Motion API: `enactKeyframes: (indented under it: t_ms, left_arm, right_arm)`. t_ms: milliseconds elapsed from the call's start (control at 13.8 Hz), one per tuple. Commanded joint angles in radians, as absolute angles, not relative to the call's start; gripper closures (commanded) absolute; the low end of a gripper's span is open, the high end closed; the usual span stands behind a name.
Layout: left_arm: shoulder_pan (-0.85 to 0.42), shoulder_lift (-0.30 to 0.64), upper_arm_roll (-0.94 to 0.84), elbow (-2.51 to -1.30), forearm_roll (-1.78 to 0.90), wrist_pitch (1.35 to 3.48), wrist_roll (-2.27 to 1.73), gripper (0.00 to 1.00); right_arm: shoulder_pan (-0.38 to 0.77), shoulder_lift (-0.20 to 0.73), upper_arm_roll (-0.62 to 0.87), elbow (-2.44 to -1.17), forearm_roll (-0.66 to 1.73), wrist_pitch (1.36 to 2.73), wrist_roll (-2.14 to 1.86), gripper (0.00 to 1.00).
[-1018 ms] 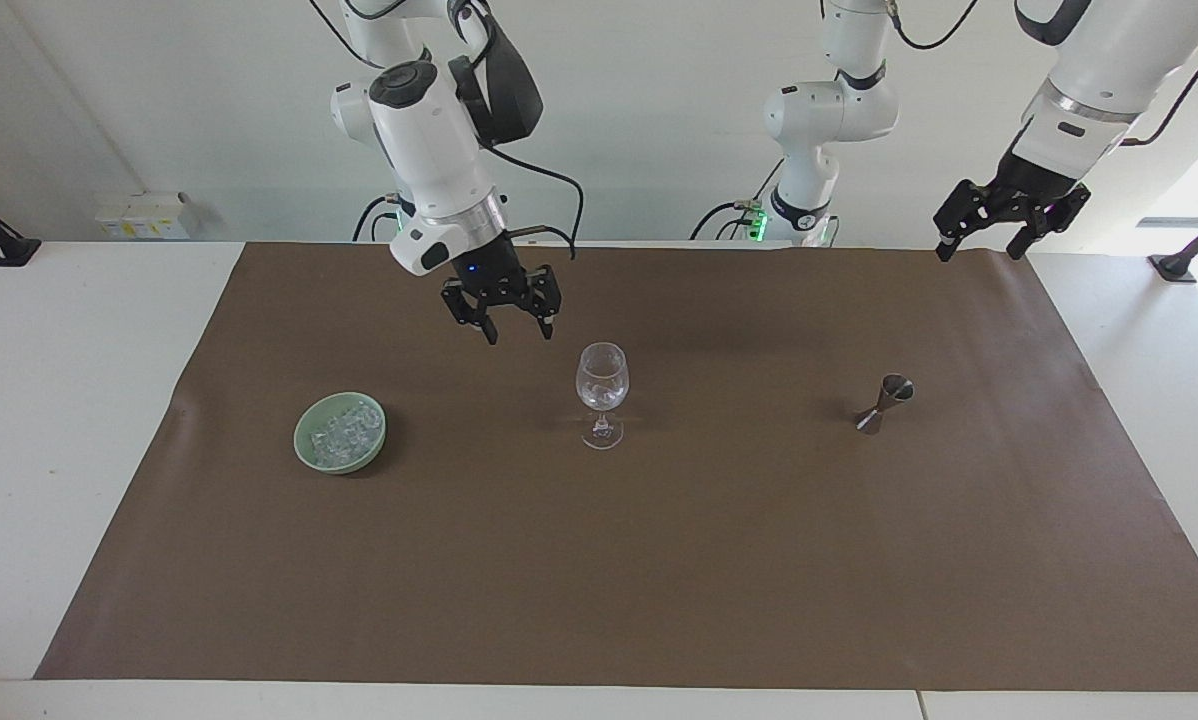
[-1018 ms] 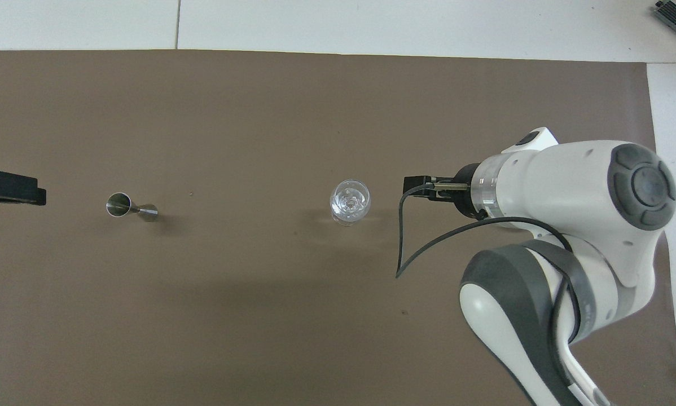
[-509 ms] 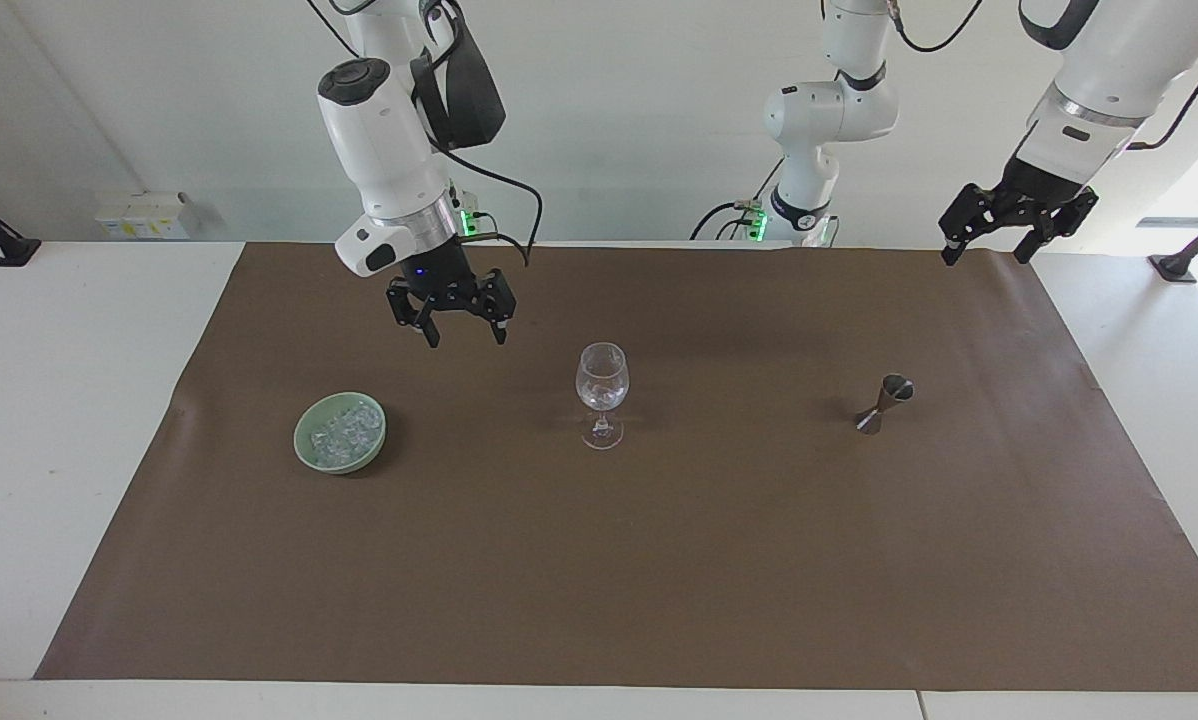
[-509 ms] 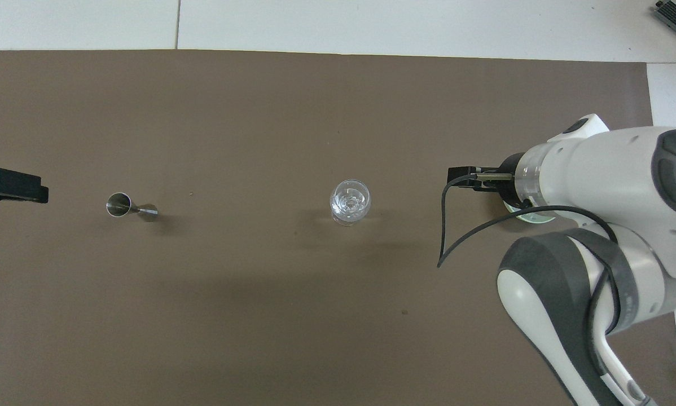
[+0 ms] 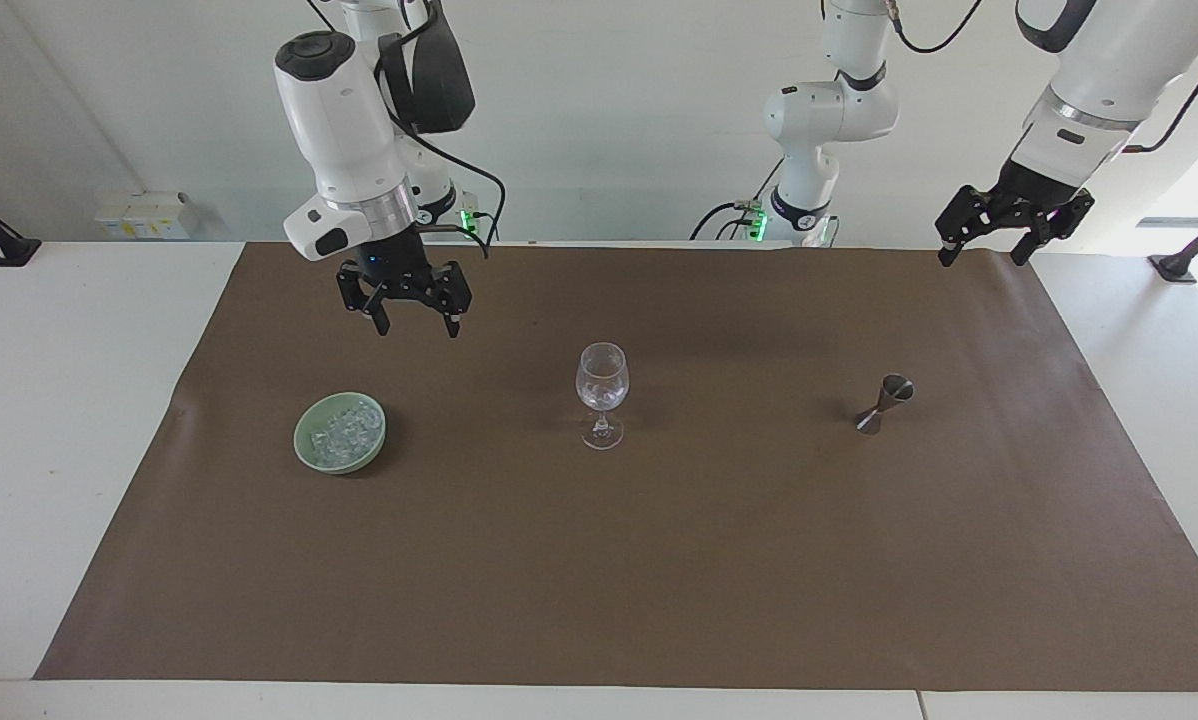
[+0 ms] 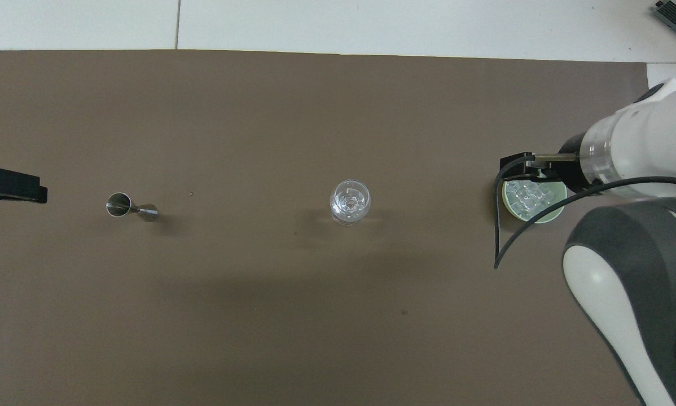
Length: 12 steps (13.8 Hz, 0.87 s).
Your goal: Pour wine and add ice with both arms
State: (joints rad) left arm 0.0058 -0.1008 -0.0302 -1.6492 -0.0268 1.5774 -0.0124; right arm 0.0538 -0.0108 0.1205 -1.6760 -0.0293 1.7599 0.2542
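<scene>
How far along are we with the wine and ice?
Done: the wine glass holds what look like a few ice cubes; the jigger stands upright off to one side of it. In hand: nothing. The right tool hangs open above the mat beside the green bowl of ice. The left tool waits open. Left: possibly more ice.

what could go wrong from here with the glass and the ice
1. The ice is a loose heap of small clear cubes in the pale green bowl; the open right gripper, raised beside the bowl, may well let one slip.
2. The wine glass stands tall on a thin stem, so a low pass by the arm could tip it.
3. The jigger stands upright; the open left gripper, waiting high at the mat's corner, might tip it.
</scene>
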Motion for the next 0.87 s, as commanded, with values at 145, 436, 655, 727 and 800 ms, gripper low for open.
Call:
enactKeyframes:
  t_ms: [145, 436, 655, 727, 800]
  left_arm:
    - [0.009, -0.106, -0.026, -1.646, -0.015, 1.568, -0.006, 0.0]
    - [0.008, -0.104, -0.032, -1.624, 0.037, 1.519, 0.052, 0.0]
    - [0.009, -0.113, -0.032, -1.643, 0.031, 1.532, 0.048, 0.0]
    - [0.011, -0.118, -0.032, -1.654, 0.029, 1.539, 0.048, 0.0]
    - [0.026, -0.124, -0.031, -1.666, 0.022, 1.54, 0.069, 0.0]
  right_arm:
    - [0.014, 0.025, 0.133, -1.621, -0.028, 1.698, 0.215, 0.0]
    - [-0.029, -0.07, 0.132, -1.836, 0.015, 1.802, 0.149, 0.0]
    - [-0.031, -0.08, 0.132, -1.856, 0.026, 1.813, 0.149, 0.0]
    - [-0.034, -0.08, 0.13, -1.856, 0.026, 1.821, 0.15, 0.0]
    - [-0.046, -0.078, 0.13, -1.855, 0.026, 1.825, 0.15, 0.0]
